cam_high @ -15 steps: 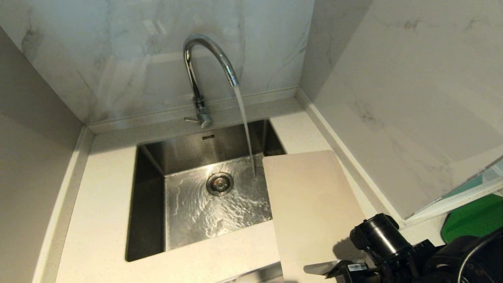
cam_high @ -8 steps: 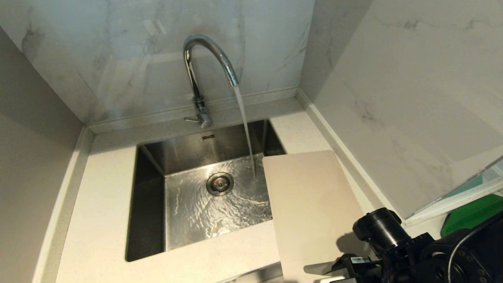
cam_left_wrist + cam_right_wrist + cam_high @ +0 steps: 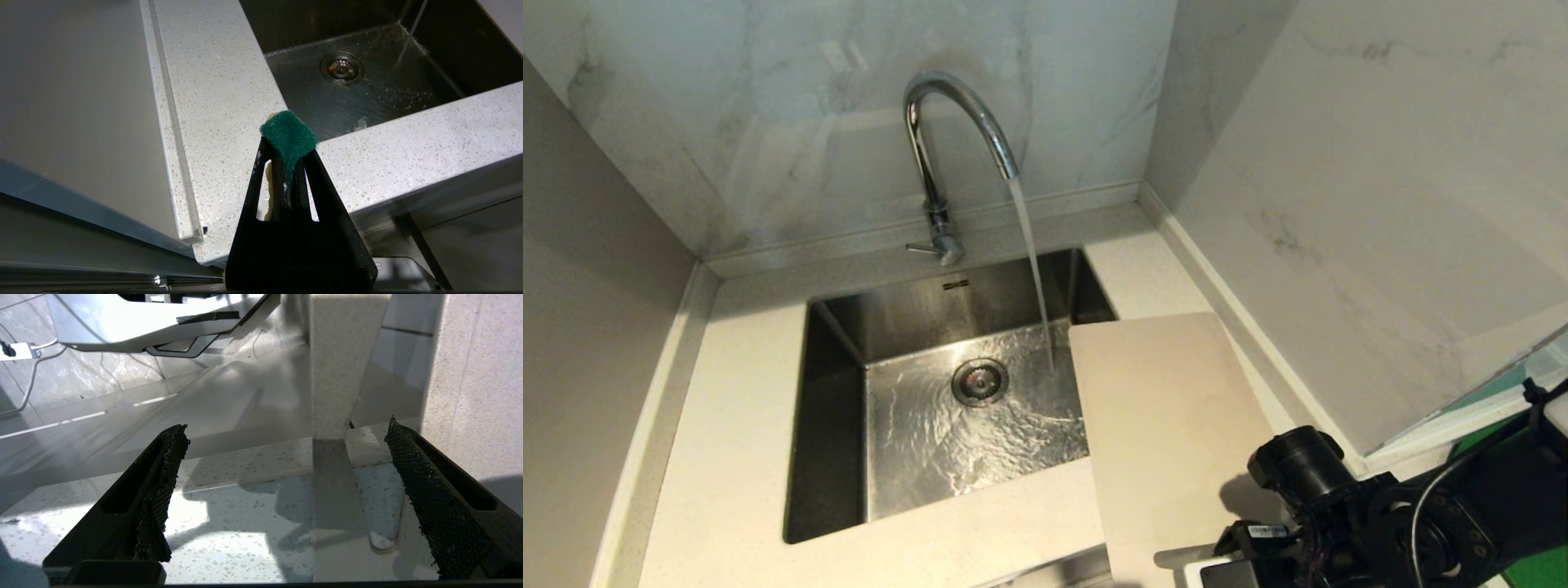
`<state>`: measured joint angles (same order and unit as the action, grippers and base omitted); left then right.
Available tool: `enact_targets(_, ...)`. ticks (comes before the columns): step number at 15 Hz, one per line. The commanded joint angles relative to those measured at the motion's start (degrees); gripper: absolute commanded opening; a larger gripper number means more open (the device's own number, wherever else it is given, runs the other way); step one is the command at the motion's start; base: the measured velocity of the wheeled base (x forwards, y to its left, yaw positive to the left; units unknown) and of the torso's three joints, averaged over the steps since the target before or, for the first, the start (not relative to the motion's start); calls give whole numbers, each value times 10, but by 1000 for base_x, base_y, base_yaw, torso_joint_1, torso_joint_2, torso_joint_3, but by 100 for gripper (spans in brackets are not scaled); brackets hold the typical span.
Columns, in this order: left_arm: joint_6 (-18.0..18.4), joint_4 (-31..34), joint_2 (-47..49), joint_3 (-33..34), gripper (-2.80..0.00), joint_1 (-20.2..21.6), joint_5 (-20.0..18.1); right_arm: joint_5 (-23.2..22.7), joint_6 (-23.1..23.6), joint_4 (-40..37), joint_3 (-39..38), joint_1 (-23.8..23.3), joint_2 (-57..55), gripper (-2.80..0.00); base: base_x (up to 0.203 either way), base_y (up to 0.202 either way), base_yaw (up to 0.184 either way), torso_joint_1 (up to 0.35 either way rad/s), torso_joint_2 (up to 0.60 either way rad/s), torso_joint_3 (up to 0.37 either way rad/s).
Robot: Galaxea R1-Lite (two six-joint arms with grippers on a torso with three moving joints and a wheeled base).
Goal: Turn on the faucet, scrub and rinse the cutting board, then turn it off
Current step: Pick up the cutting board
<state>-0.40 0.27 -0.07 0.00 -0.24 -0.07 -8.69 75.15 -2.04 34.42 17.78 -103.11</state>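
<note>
Speckled table point(image 3: 735, 425), water running from the faucet point(image 3: 947, 122). Our right end effector point(image 3: 282, 490) hangs wide open at the near end of the cutting board point(image 3: 1168, 425), which overhangs the sink's point(image 3: 837, 343) right side; a sloppy grab could tip it in. Left end effector point(image 3: 288, 163) pinches a green scrub pad point(image 3: 289, 136).

Tall chrome gooseneck faucet point(image 3: 941, 163): on the counter ledge behind the sink, against the back wall, spout arching over the basin.

Stainless steel rectangular sink point(image 3: 837, 425): sunk into the pale speckled stone countertop point(image 3: 727, 425), round drain strainer point(image 3: 979, 381) near the middle of its floor.

Large thin beige cutting board point(image 3: 1168, 425): flat on the countertop right of the sink, its left edge overhanging the basin.

Right gripper point(image 3: 286, 498): at the board's near right corner.

Left gripper point(image 3: 288, 163): near the counter's front edge, pinching a green scouring pad point(image 3: 289, 136).
</note>
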Motion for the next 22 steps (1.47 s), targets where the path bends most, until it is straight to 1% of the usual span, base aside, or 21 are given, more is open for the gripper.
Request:
enact_targets(1,0,0,1,1,-280,0,0,0,4,0,7,-5,-16,0,0,0,0,0,0,0)
enact_targets(4,0,0,1,1,-280,0,0,0,5,0,6,-5,-18,0,0,0,0,0,0,0)
enact_targets(6,0,0,1,1,-280,0,0,3,15,0,7,-5,-28,0,0,0,0,0,0,0)
enact_targets(9,0,0,1,1,-280,0,0,29,16,0,10,-4,-49,0,0,0,0,0,0,0)
enact_targets(12,0,0,1,0,-280,0,0,44,17,0,19,-1,-56,0,0,0,0,0,0,0)
enact_targets(14,0,0,1,1,-280,0,0,82,17,0,17,7,-60,0,0,0,0,0,0,0)
enact_targets(15,0,0,1,1,-280,0,0,90,18,0,15,12,-66,0,0,0,0,0,0,0)
enact_targets(17,0,0,1,1,-280,0,0,92,19,1,20,14,-71,0,0,0,0,0,0,0)
enact_targets(20,0,0,1,0,-280,0,0,118,18,1,19,21,-68,0,0,0,0,0,0,0)
enact_targets(22,0,0,1,1,-280,0,0,123,18,1,16,28,-67,0,0,0,0,0,0,0)
